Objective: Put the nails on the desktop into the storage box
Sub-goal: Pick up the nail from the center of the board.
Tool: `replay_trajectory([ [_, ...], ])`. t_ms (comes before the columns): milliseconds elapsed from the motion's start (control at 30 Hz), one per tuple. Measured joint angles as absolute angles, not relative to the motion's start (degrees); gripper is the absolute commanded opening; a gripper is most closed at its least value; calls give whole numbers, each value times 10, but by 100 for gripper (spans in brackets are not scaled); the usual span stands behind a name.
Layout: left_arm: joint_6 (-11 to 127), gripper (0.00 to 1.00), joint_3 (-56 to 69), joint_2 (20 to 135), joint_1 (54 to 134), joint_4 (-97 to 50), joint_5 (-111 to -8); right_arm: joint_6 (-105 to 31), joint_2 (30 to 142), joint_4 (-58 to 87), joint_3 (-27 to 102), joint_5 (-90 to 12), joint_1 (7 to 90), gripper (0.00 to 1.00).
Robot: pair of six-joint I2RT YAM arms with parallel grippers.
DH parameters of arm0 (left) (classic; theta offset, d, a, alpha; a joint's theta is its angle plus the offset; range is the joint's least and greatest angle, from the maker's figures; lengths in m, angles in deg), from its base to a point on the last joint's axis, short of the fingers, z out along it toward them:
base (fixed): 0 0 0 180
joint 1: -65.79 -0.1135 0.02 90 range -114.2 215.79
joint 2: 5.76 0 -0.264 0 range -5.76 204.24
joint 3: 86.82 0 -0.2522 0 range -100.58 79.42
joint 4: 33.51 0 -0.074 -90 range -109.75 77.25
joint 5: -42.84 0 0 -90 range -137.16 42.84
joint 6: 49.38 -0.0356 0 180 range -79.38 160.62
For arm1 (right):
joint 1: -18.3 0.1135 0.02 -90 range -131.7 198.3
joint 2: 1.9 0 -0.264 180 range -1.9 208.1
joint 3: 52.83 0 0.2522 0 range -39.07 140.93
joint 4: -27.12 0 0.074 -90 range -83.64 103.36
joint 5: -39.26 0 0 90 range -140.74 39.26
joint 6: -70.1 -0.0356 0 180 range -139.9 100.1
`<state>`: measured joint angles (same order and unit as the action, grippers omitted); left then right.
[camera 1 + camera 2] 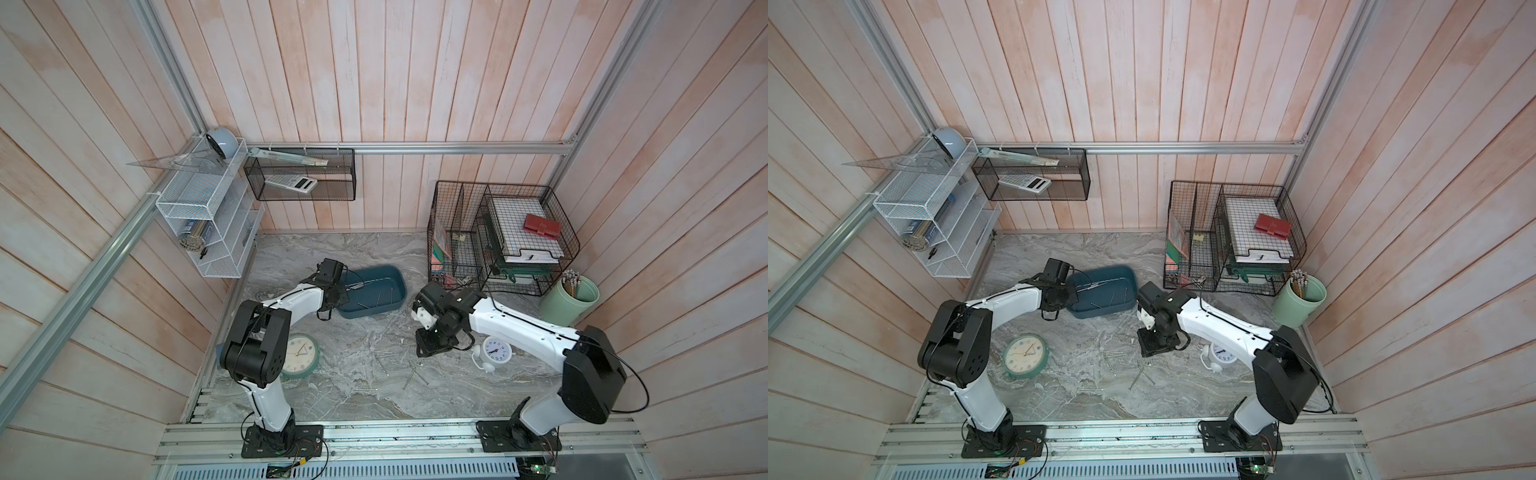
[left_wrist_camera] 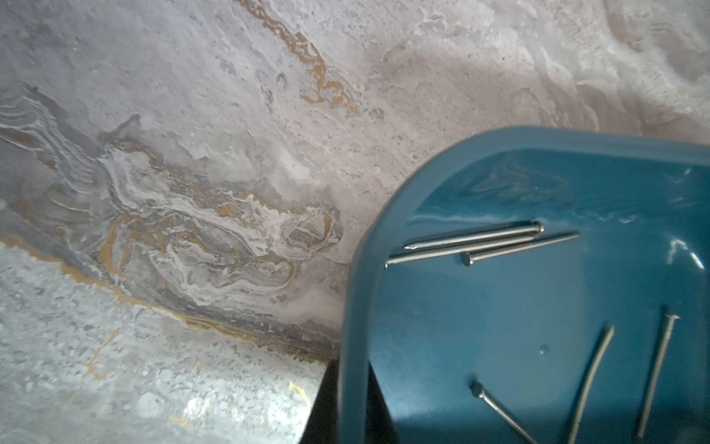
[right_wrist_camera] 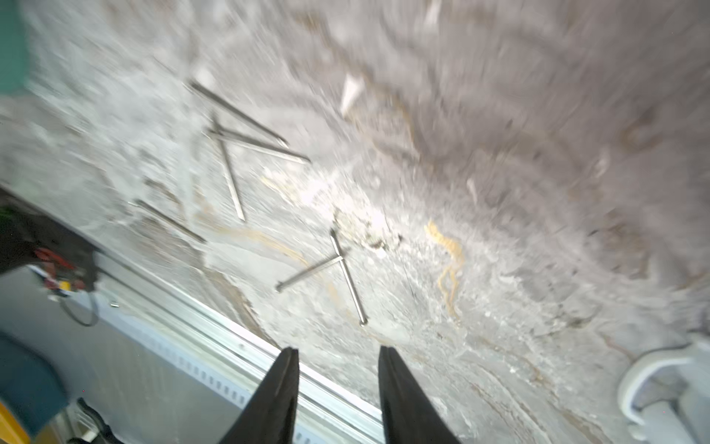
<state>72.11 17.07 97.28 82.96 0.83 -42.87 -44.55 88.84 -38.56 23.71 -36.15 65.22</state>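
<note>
Teal storage box point(image 2: 351, 307), rim pinched by left tool point(image 2: 347, 411), seen from its wrist; right tool point(image 3: 338, 359) open near nails point(image 3: 347, 276).

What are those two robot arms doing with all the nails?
They are tidying thin silver metal nails off the grey marble-patterned desktop into the dark teal plastic storage box. The left gripper pinches the box's rim; several nails already lie inside. The right gripper, open and empty, hovers above the nails left on the desktop.

Nails point(image 3: 351, 288) lie on desktop point(image 1: 365, 332) and inside teal storage box point(image 2: 355, 307).
</note>
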Motion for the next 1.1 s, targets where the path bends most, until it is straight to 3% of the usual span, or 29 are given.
replay_trajectory([
  [467,721,0,173,972,830,5,-428,-434,945,-356,229,-402,724,37],
  [1100,721,0,175,972,830,2,-428,-421,999,-357,226,-464,754,34],
])
